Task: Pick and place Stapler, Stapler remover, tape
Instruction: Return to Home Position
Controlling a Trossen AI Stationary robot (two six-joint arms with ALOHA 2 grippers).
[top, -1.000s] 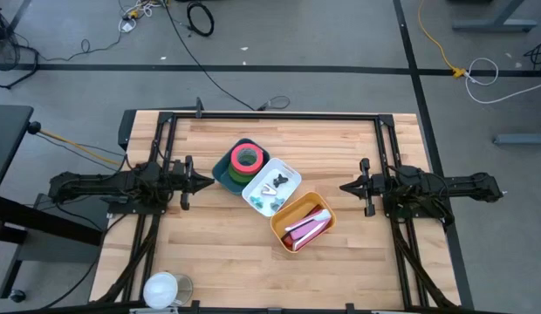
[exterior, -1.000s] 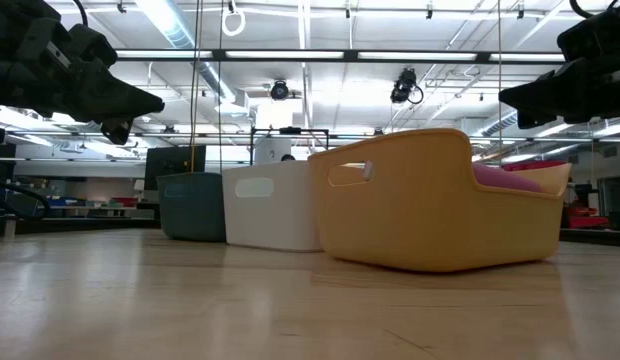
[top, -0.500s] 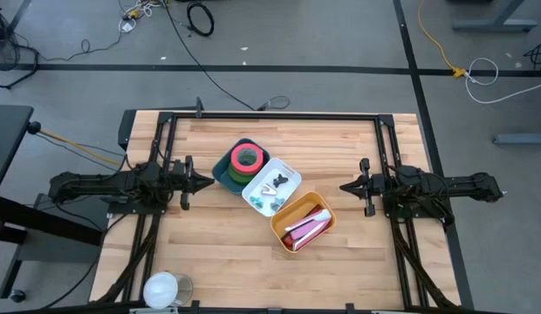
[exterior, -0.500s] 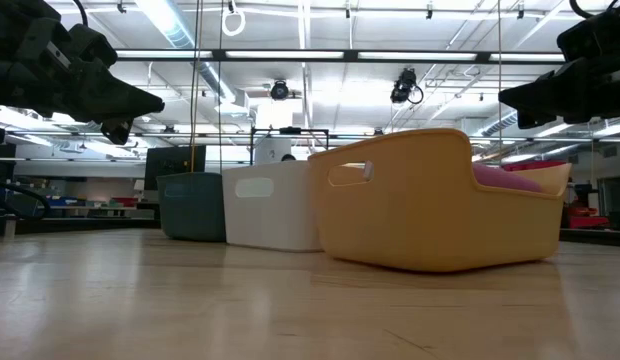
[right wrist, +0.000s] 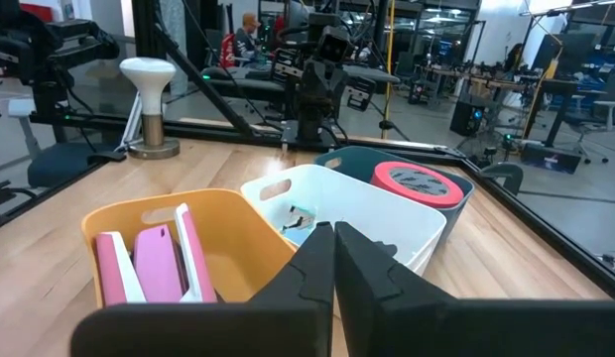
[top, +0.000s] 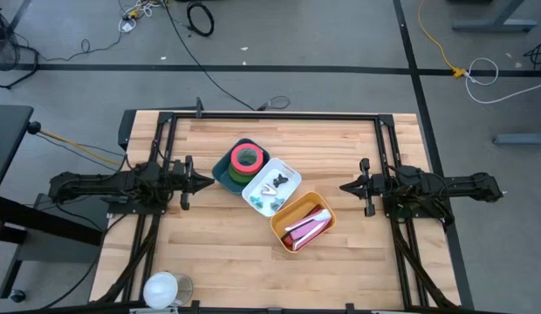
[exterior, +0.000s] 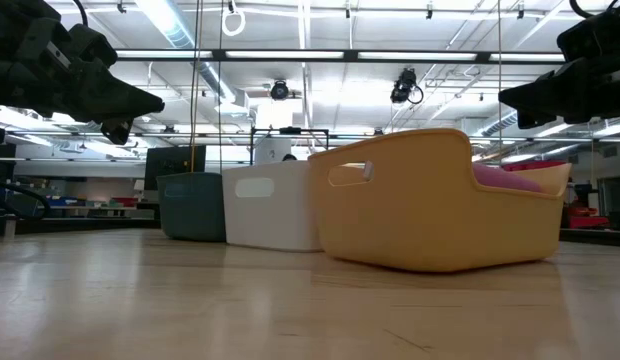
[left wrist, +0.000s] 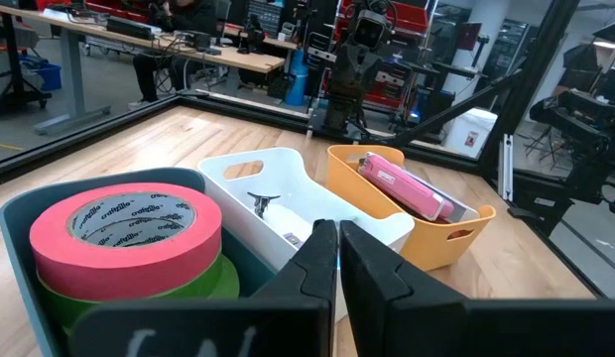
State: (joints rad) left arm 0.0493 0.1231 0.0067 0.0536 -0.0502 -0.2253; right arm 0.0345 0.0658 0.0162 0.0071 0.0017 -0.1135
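Three bins stand in a slanting row at the table's middle. The dark teal bin (top: pixel 225 174) holds a pink tape roll (top: pixel 246 158) stacked on a green roll (left wrist: pixel 203 283). The white bin (top: pixel 288 168) holds small staple removers (top: pixel 279 184). The yellow bin (top: pixel 284 228) holds pink staplers (top: pixel 309 224). My left gripper (top: pixel 209 182) hovers shut at the left, its tips toward the teal bin. My right gripper (top: pixel 342 187) hovers shut at the right, facing the bins. Neither holds anything.
A white lamp-like object on a round base (top: pixel 162 290) stands at the table's near left corner. Black frame rails (top: pixel 270 116) run along the far edge and both sides. Bare wood lies near the front edge and between each gripper and the bins.
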